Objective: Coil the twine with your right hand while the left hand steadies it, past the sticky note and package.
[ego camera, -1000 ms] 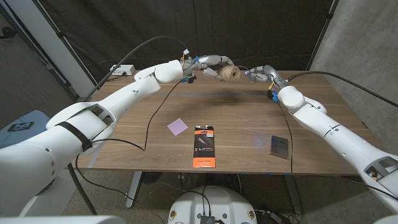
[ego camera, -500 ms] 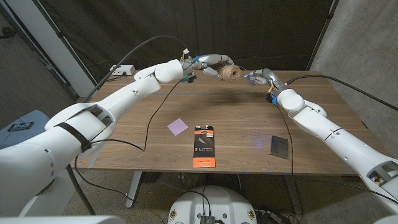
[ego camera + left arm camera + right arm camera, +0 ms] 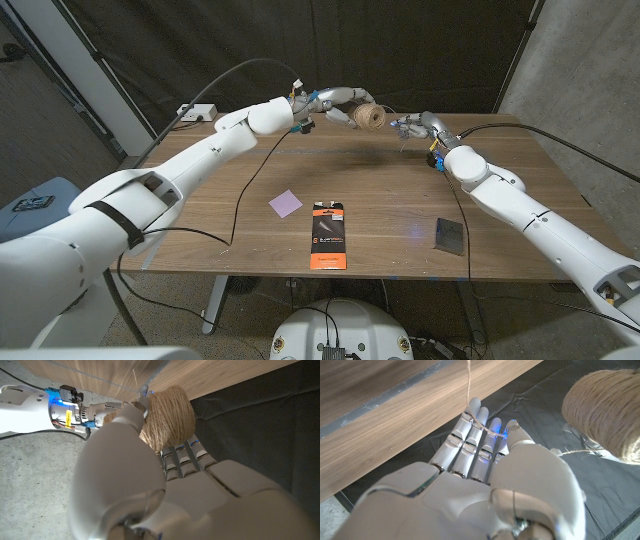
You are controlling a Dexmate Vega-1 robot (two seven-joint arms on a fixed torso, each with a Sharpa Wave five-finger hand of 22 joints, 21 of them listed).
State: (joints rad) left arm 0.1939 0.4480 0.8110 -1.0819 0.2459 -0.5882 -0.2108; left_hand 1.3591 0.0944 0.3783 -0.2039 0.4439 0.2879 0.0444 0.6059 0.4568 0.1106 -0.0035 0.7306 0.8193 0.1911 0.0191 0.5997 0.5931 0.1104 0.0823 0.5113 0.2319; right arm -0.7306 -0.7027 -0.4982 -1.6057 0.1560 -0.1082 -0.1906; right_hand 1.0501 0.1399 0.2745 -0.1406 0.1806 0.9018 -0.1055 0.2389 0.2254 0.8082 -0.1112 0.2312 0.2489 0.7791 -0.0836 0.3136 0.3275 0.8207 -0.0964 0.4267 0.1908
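From the head camera, we hold the twine ball (image 3: 371, 119) aloft in our left hand (image 3: 343, 103), our right hand (image 3: 413, 125) just beside it, mid-coil by our reckoning. At our left wrist, fingers grip the ball. At our right wrist, the strand (image 3: 470, 390) crosses extended fingers (image 3: 470, 435); next, we judge, another taut wrap.
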